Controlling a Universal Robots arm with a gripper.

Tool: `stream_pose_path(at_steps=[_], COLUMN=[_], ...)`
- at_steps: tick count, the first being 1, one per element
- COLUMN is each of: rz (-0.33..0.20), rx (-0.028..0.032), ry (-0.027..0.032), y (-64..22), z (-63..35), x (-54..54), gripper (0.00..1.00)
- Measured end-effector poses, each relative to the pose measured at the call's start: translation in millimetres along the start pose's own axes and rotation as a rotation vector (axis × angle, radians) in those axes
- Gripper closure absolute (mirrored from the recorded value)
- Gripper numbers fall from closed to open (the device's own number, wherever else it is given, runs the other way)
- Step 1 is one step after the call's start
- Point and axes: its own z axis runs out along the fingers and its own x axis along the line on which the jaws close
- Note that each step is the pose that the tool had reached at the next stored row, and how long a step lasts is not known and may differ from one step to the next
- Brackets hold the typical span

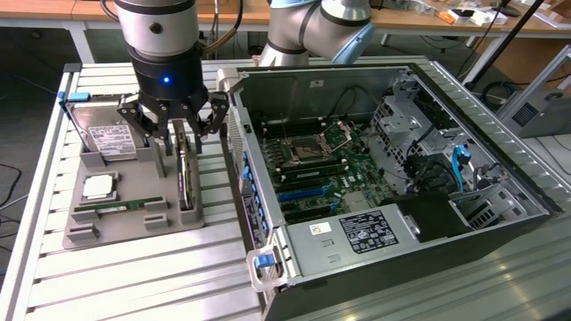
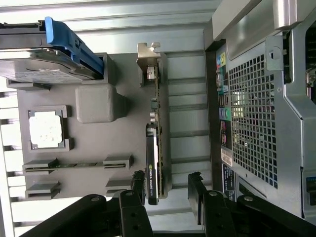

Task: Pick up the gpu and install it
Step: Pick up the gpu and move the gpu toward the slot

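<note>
black gripper (image 2: 167, 186) fingers stand spread either side of one end of the gpu (image 2: 157, 148), a thin dark card with a silver end bracket; contact is hard to judge. it stands on edge in the grey plastic tray (image 2: 94, 148), along the side nearest the open metal computer case (image 2: 256, 113), with a strip of slatted aluminium table (image 2: 185, 118) between. its lower edge is sunk in the slot.

A pale slatted metal table (image 1: 134, 281) spreads across the near ground. Along the far side run wooden workbenches (image 1: 36, 9) on white legs (image 1: 82, 41), with small clutter (image 1: 469, 15) toward the exterior view's right. Dark floor (image 1: 27, 80) lies at the exterior view's left, and a grey cabinet (image 1: 546, 115) stands at its right.
</note>
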Motion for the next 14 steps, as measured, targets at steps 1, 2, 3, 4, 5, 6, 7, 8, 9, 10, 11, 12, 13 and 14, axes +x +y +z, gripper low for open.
stream_pose_path(at_steps=[1, 2, 3, 4, 5, 6, 7, 8, 9, 10, 11, 12, 13, 14], rz=[0.000, 0.000, 0.000, 0.000, 0.000, 0.000, 0.000, 0.000, 0.000, 0.000, 0.000, 0.000, 0.000, 0.000], rx=[0.0000, 0.0000, 0.0000, 0.0000, 0.0000, -0.0001, -0.0001, 0.0000, 0.0000, 0.0000, 0.0000, 0.0000, 0.0000, 0.0000], ry=[0.0000, 0.0000, 0.0000, 0.0000, 0.0000, 0.0000, 0.0000, 0.0000, 0.0000, 0.0000, 0.0000, 0.0000, 0.0000, 0.0000], y=[0.0, 0.0, 0.0, 0.0, 0.0, 0.0, 0.0, 0.0, 0.0, 0.0, 0.0, 0.0, 0.0, 0.0], z=[0.1, 0.2, 0.5, 0.6, 0.8, 1.0, 1.3, 1.7, 1.9, 2.0, 2.3, 2.4, 2.6, 2.8], x=[0.0, 0.0, 0.0, 0.1, 0.0, 0.0, 0.1, 0.1, 0.1, 0.1, 0.1, 0.1, 0.1, 0.1], gripper=[0.52, 0.52, 0.52, 0.52, 0.52, 0.52, 0.52, 0.52, 0.52, 0.52, 0.52, 0.52, 0.52, 0.52])
